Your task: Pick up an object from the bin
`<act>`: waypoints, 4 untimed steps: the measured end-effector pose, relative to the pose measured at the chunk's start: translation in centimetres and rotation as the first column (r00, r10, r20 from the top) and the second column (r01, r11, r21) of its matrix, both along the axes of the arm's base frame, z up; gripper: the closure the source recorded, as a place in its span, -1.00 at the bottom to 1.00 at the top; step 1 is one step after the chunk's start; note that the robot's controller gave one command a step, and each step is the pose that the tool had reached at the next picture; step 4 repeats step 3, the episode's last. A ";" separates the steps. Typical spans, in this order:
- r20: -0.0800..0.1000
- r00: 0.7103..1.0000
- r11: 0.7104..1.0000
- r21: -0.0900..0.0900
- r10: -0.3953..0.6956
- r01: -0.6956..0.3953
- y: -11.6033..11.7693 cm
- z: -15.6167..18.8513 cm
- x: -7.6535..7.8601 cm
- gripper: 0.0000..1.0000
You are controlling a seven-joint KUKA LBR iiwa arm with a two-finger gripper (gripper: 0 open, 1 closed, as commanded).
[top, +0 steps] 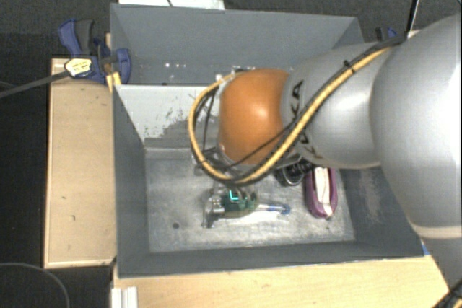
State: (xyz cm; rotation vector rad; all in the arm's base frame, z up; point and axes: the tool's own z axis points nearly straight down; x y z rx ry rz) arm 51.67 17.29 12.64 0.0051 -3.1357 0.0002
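My gripper (225, 204) is low over the bin floor, near the front middle, mostly hidden under the arm's wrist. A slim pale thing with a blue end (271, 209) lies flat on the floor, reaching out to the right from under the gripper. Whether the gripper touches it I cannot tell. A purple and white oblong thing (321, 192) lies to the right, apart from the gripper.
A black thing (291, 173) lies partly hidden under the arm, just left of the purple one. The arm covers the bin's right and back parts. Bare grey floor shows to the left of the gripper.
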 end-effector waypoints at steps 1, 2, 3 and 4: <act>0.004 0.999 0.999 -0.003 -0.040 0.040 -6.6 -1.9 -0.1 -1.00; 0.007 0.999 0.999 0.001 -0.039 0.039 -6.1 -1.8 -0.1 1.00; 0.014 0.999 0.999 0.004 -0.051 0.051 -4.3 10.2 -1.7 1.00; 0.014 0.999 0.999 0.004 -0.051 0.051 -4.3 10.2 -1.7 1.00</act>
